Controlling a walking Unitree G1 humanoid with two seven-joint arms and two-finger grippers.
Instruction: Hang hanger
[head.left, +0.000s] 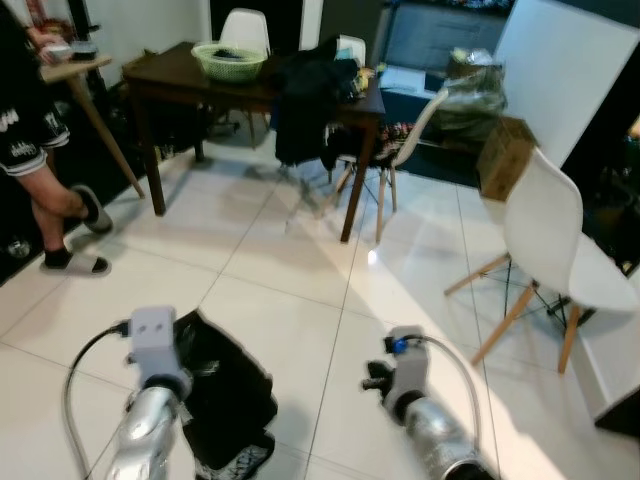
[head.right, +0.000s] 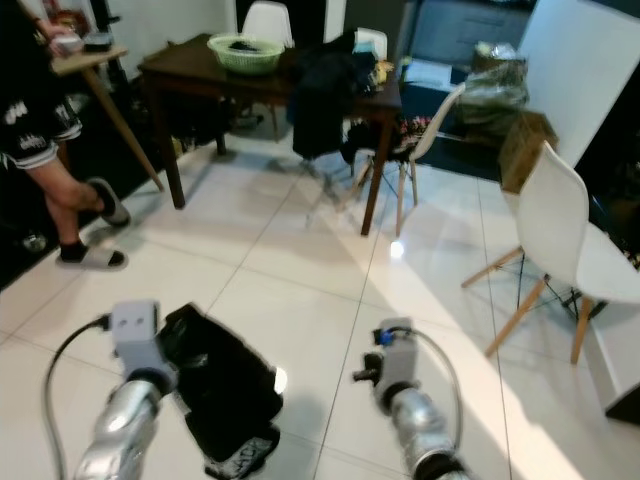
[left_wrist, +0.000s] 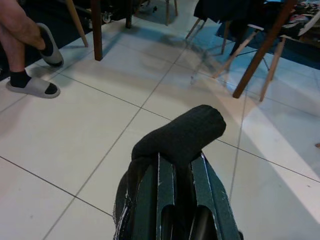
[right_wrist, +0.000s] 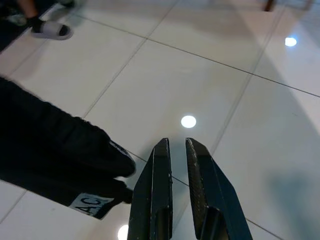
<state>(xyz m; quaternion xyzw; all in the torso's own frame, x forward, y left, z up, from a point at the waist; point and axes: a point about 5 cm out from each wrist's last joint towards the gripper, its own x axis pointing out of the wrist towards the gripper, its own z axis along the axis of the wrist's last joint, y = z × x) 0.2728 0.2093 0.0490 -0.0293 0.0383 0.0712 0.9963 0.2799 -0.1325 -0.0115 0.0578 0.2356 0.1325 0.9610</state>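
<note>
A black garment (head.left: 228, 392) with a white label (right_wrist: 91, 204) hangs low over the white tile floor in front of me. My left gripper (left_wrist: 178, 161) is shut on a rolled fold of this black cloth (left_wrist: 183, 131), which covers the fingertips. Beside it, my right gripper (right_wrist: 175, 145) hovers above the floor to the garment's right. Its two fingers are slightly apart with nothing between them. I cannot make out a hanger in the cloth.
Ahead stands a dark wooden table (head.left: 170, 78) with a green basket (head.left: 229, 61) and dark clothes (head.left: 306, 100) draped at its end. A white chair (head.left: 545, 238) is on the right, near a cardboard box (head.left: 504, 156). A person in slippers (head.left: 58, 205) stands at left.
</note>
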